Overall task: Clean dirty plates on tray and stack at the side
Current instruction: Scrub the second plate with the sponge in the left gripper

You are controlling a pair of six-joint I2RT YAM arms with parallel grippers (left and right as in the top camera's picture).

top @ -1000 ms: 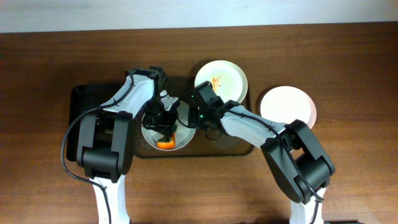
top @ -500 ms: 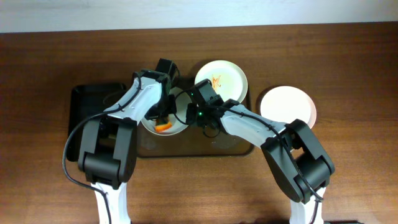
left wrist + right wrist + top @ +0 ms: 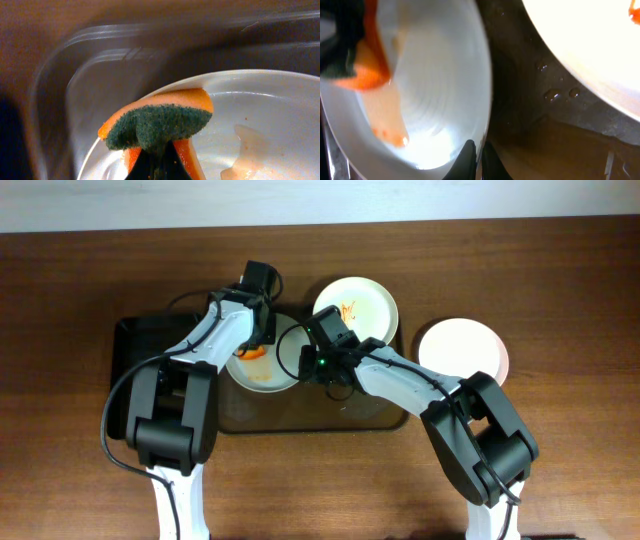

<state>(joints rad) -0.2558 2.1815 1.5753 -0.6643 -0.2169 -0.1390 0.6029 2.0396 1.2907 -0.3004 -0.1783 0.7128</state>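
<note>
My left gripper (image 3: 256, 346) is shut on an orange sponge with a green scouring face (image 3: 251, 352), pressed on the far left part of a white plate (image 3: 268, 372) in the dark brown tray (image 3: 330, 416). In the left wrist view the sponge (image 3: 161, 120) sits over the plate's rim, with smeared orange sauce on the plate (image 3: 260, 115). My right gripper (image 3: 305, 364) is shut on this plate's right rim; its fingers (image 3: 468, 156) pinch the rim (image 3: 485, 100). A second pale plate (image 3: 356, 308) with orange-red streaks lies at the tray's far right. A plain white plate (image 3: 463, 352) lies on the table right of the tray.
A smaller black tray (image 3: 140, 345) lies left of the brown tray, under the left arm. The two arms come close together over the brown tray. Water drops lie on the tray floor (image 3: 555, 95) between the two plates.
My left gripper has moved the sponge from the near middle of the plate up to its far left edge. The plate has shifted away a little. The right gripper keeps its hold.
</note>
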